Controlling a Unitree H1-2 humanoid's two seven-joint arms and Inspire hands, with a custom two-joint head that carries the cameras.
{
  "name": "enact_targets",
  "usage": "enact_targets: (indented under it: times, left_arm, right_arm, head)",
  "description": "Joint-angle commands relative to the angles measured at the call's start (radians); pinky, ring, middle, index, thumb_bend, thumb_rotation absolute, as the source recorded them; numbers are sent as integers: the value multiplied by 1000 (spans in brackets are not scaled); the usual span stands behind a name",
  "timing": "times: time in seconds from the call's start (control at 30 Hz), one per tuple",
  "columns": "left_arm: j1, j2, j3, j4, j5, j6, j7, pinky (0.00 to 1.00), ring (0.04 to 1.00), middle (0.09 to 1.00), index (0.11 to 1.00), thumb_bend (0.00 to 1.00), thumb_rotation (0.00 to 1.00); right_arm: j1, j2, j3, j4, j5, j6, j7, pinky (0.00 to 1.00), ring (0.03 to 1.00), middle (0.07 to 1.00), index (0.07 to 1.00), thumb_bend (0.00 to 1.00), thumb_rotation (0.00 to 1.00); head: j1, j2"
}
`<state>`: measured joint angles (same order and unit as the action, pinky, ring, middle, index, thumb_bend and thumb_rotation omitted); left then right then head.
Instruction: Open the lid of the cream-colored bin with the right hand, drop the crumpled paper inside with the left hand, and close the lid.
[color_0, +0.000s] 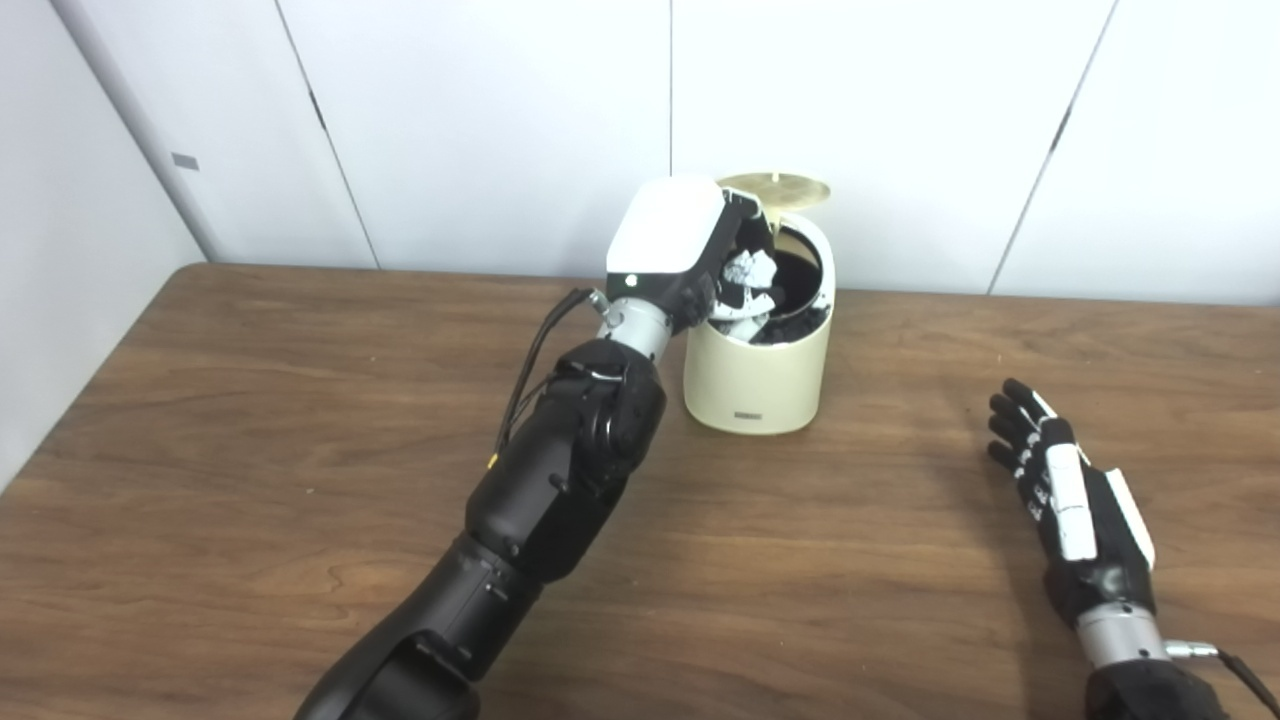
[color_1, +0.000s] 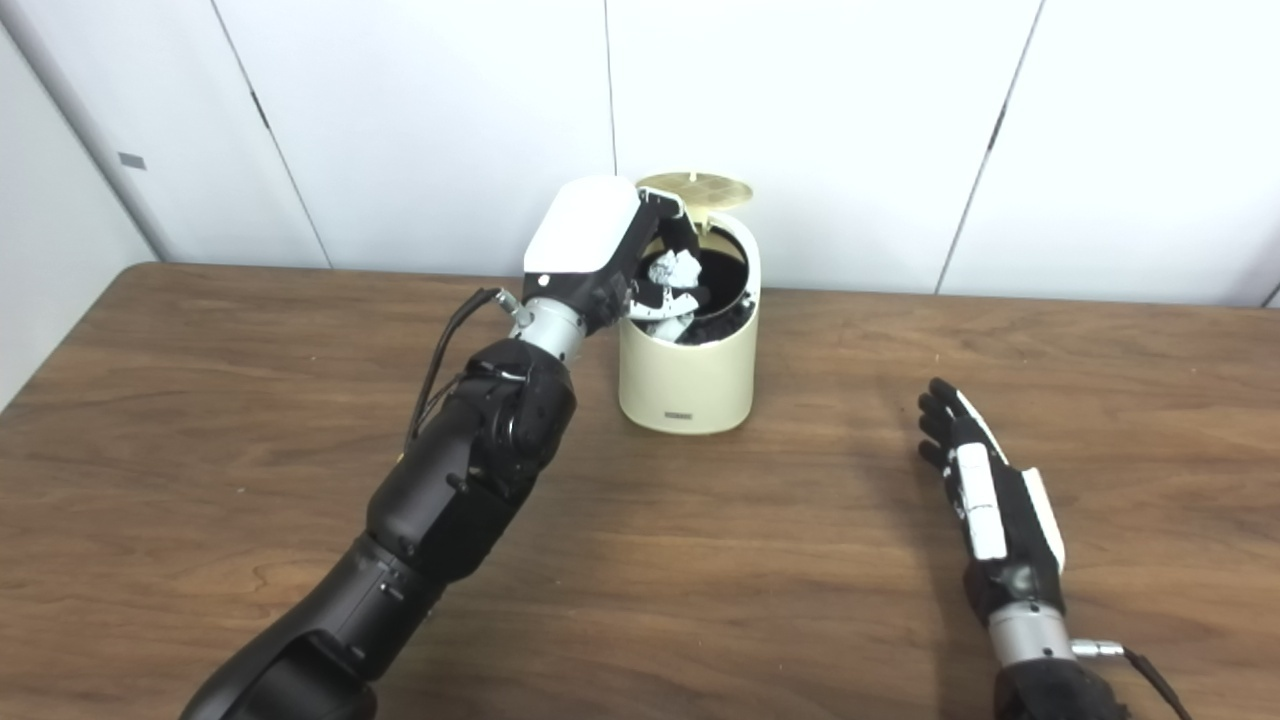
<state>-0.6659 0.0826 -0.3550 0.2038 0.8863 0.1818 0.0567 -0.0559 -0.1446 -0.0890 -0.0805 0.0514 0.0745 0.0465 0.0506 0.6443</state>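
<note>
A cream-colored bin stands at the back middle of the wooden table. Its round gold lid is swung up and open at the rear. My left hand is over the bin's left rim, fingers reaching into the opening and shut on a white crumpled paper, which sits just above the dark inside. The hand and paper also show in the right eye view. My right hand is held above the table to the right of the bin, fingers apart and empty.
White wall panels stand right behind the table's back edge. A grey wall runs along the left. Bare wooden tabletop spreads left of my left arm and between the bin and my right hand.
</note>
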Motion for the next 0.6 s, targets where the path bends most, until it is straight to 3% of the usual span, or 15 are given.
enact_targets:
  times: [0.0, 0.13, 0.4, 0.47, 0.5, 0.57]
  left_arm:
    - [-39, -14, -9, -13, -10, -44, 36, 311, 439, 562, 466, 468, 0]
    - [-38, -10, -15, -7, -16, -52, 44, 314, 439, 561, 467, 468, 0]
    - [-37, 14, -49, -44, 33, 7, -20, 304, 442, 564, 515, 469, 0]
    - [-37, 19, -53, -53, 37, 18, -43, 370, 423, 539, 515, 494, 0]
    - [-37, 19, -52, -57, 33, 26, -57, 397, 483, 519, 505, 508, 0]
    - [-37, 19, -50, -62, 26, 38, -77, 438, 558, 623, 497, 518, 38]
  right_arm:
    - [-12, -5, 4, -16, 1, -6, 7, 924, 923, 906, 917, 516, 1000]
    - [-11, -6, 5, -19, -1, -5, 7, 922, 922, 903, 914, 527, 1000]
    - [-11, -10, 6, -21, -5, -2, 5, 941, 922, 893, 912, 535, 1000]
    - [-11, -10, 6, -20, -4, -2, 6, 941, 922, 892, 912, 535, 1000]
    - [-12, -10, 5, -20, 2, -2, 8, 941, 922, 892, 913, 531, 1000]
    - [-13, -8, 4, -21, 10, 2, 9, 948, 926, 895, 913, 519, 1000]
  head:
    - [1, 2]
    - [1, 3]
    - [2, 10]
    - [2, 10]
    - [2, 10]
    - [4, 11]
